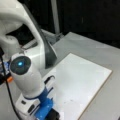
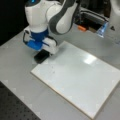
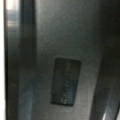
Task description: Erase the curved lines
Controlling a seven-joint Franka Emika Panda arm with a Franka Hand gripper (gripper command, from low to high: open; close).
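Open end effector [image 2: 42, 55] is at black eraser [image 2: 40, 58] by whiteboard [image 2: 80, 80] corner.

all three views are soft and blurred, the wrist view most of all: it is dim and grey, with a dark label plate [image 3: 65, 82] whose lettering is unreadable and a thin bright strip along its left edge. in both front views the background is nearly black while the grey worktop [image 2: 17, 70] and white board [image 2: 77, 77] are evenly lit from above. a pale glare patch sits on the board toward a front view's right, and a blue light [image 1: 20, 63] glows on the arm.
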